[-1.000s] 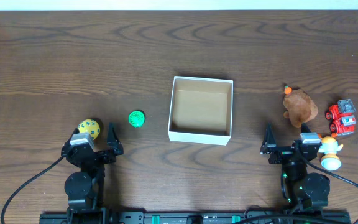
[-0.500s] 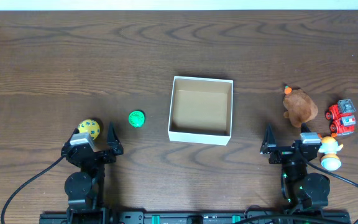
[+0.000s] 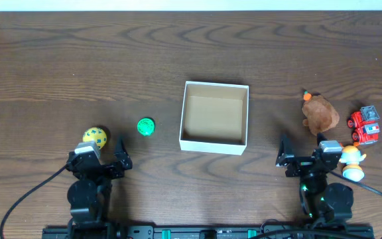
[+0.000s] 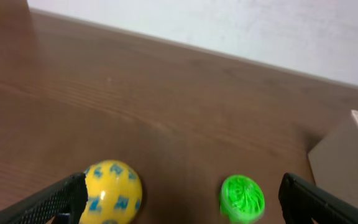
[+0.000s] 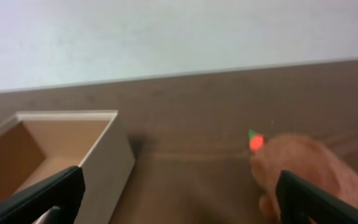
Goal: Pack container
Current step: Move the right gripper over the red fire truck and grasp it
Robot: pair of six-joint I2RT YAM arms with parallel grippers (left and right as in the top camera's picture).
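Note:
The container (image 3: 186, 113) is a white square box with a tan bottom at the table's middle; it looks empty. It also shows in the left wrist view (image 4: 347, 158) and the right wrist view (image 5: 114, 162). A yellow ball with blue marks (image 3: 95, 137) (image 4: 112, 190) and a green round toy (image 3: 145, 126) (image 4: 242, 197) lie left of it. A brown plush (image 3: 321, 113) (image 5: 306, 171), a red toy truck (image 3: 365, 125) and a white-orange figure (image 3: 352, 162) lie at the right. My left gripper (image 3: 102, 162) (image 4: 179, 202) is open and empty near the ball. My right gripper (image 3: 303, 158) (image 5: 178, 196) is open and empty.
The dark wood table (image 3: 191, 53) stretches bare behind the box. A pale wall (image 5: 166, 37) runs along its far edge. Cables and a black rail (image 3: 197, 232) lie along the front edge.
Both arms have barely moved. The toys and the box have not moved.

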